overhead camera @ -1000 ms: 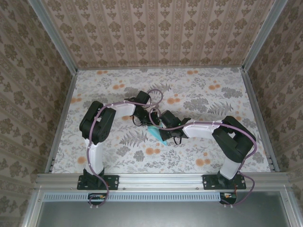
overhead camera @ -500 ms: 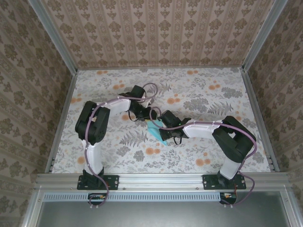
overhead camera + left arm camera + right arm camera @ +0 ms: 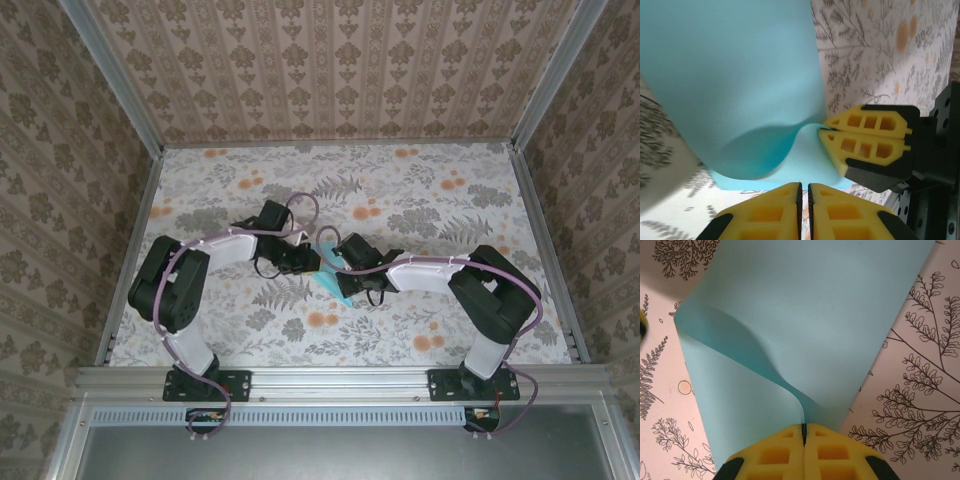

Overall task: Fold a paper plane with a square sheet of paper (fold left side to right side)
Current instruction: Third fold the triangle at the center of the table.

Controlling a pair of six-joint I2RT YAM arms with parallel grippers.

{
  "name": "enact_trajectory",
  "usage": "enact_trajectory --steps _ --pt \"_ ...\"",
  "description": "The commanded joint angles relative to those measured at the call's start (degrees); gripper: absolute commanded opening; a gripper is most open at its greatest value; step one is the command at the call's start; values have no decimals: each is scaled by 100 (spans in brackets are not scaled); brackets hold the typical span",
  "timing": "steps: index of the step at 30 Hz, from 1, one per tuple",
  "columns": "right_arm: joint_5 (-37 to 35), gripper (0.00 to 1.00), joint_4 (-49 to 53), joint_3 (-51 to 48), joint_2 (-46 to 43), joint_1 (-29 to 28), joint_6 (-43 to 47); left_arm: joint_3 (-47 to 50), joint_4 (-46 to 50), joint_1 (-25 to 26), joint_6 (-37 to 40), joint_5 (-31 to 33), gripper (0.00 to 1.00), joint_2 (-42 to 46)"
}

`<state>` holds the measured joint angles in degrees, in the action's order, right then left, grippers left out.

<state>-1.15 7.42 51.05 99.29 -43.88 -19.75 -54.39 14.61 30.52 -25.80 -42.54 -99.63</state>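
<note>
The square sheet of paper (image 3: 339,288) is light cyan and lies at the table's middle with one side curled up and over itself (image 3: 740,75) (image 3: 815,315). My right gripper (image 3: 335,266) (image 3: 803,428) is shut on the lifted edge, and the paper bends up into its jaws. In the left wrist view its yellow fingers (image 3: 865,145) pinch that edge from the right. My left gripper (image 3: 310,259) (image 3: 805,184) is at the paper's left side, its jaws shut to a thin slit. Its tips sit just over the paper's near edge, with table showing through the slit.
A floral cloth covers the table (image 3: 430,200). Aluminium rails (image 3: 340,380) run along the near edge, and patterned walls close in the left, right and far sides. The two wrists are close together at the centre.
The left arm has swung its elbow out to the left and drawn its wrist back and left, so its gripper now faces the paper's left side. The right arm and paper have stayed put.
</note>
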Motion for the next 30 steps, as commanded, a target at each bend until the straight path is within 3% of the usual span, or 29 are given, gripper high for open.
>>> enact_trajectory --steps 1,12,30 --pt "292 0 494 -165 249 -77 -44 102 -507 134 -264 -272 14 116" --pt "277 0 532 -157 258 -78 -26 185 -828 417 -467 -169 14 -255" --pt "258 0 591 -122 333 -80 -5 399 -512 437 -314 229 12 -478"
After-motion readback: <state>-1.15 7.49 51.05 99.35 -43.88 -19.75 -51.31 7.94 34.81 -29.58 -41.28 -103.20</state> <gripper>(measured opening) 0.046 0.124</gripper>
